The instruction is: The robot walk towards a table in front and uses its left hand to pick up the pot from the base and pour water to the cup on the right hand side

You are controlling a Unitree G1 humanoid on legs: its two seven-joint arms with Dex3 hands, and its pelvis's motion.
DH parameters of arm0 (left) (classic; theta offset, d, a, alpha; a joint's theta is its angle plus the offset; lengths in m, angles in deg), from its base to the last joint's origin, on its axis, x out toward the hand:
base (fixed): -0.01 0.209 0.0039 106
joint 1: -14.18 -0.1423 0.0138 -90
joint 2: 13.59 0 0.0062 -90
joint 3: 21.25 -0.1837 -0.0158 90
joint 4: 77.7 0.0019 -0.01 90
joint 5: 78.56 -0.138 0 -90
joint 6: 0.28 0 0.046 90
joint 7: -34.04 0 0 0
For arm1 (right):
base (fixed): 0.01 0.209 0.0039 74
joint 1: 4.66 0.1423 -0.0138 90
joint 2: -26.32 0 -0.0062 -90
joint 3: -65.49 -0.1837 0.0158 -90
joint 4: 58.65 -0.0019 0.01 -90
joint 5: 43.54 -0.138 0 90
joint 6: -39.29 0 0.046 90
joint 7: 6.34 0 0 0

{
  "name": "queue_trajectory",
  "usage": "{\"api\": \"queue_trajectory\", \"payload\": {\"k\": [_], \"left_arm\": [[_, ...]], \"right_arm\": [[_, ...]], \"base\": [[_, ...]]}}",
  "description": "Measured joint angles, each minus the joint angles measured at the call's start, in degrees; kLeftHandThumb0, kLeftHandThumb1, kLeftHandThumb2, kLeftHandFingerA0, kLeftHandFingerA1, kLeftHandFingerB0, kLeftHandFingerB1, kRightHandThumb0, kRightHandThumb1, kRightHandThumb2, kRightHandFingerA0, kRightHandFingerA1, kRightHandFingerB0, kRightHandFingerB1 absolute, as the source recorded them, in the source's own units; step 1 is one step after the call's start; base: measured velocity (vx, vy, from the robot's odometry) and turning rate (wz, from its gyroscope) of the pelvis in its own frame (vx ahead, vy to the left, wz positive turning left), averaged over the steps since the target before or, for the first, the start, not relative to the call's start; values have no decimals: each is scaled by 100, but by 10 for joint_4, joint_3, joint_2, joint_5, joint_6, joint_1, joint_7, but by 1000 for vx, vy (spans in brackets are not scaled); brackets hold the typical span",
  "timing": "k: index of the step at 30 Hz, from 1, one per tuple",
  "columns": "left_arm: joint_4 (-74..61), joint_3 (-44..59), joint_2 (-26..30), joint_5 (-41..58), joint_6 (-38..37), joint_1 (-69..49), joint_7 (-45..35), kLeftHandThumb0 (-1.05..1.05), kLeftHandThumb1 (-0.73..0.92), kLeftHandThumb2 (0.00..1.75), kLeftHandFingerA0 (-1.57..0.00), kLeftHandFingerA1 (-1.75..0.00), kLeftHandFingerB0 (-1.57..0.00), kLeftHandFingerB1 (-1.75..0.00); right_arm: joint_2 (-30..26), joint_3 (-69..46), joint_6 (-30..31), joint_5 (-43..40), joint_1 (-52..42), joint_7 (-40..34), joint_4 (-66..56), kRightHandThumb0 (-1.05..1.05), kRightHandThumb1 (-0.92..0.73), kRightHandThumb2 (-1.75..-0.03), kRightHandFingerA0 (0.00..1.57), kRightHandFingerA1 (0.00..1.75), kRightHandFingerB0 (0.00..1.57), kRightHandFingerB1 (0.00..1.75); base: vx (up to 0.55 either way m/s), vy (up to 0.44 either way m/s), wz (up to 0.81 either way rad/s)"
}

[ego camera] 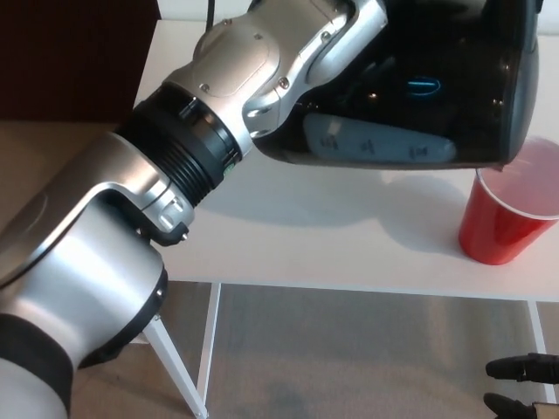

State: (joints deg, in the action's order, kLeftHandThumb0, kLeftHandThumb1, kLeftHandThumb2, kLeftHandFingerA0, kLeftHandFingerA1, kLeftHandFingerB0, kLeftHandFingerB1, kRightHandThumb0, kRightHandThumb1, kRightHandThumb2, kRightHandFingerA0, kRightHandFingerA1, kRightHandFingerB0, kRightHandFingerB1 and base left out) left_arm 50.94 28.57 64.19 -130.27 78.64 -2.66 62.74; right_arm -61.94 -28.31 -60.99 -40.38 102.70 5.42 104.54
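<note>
The black pot (419,87) hangs in the air over the far right part of the white table (349,244), tipped so that its lower right edge reaches down to the rim of the red cup (511,214); its dark glossy body carries a small blue glow near the top and a grey panel with pale markings along its underside; the edge of the pot overlaps the cup's far-left rim in the picture, though whether the two are touching cannot be told. The cup stands upright on the table at the right, its pale inside showing, just below and to the right of the pot. The left hand (349,39) meets the pot at the pot's upper left, where the silver wrist casing presses against the dark body; the fingers themselves are outside the picture, so how they wrap the handle cannot be made out, yet the pot is carried clear of the table by this hand alone. The left arm (175,175) runs from the near left corner up to the pot, silver shells joined by a black ribbed collar. A black cable (208,10) shows at the far edge. The right hand (522,384) shows only as dark fingertips at the near right corner, below the table edge; its state cannot be told.
</note>
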Motion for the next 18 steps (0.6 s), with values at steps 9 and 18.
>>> {"api": "queue_trajectory", "payload": {"k": [9,18], "left_arm": [[57,-39,-10,-36,-7,31,67,-39,54,60,-105,-165,-91,-55],[47,-67,2,-69,-18,53,69,-54,43,68,-111,-152,-83,-56]], "right_arm": [[0,0,0,1,2,0,2,-58,-21,-77,88,78,64,66],[-1,7,1,9,7,-3,1,-56,-20,-77,87,79,63,66]], "base": [[0,0,0],[0,0,0]]}}
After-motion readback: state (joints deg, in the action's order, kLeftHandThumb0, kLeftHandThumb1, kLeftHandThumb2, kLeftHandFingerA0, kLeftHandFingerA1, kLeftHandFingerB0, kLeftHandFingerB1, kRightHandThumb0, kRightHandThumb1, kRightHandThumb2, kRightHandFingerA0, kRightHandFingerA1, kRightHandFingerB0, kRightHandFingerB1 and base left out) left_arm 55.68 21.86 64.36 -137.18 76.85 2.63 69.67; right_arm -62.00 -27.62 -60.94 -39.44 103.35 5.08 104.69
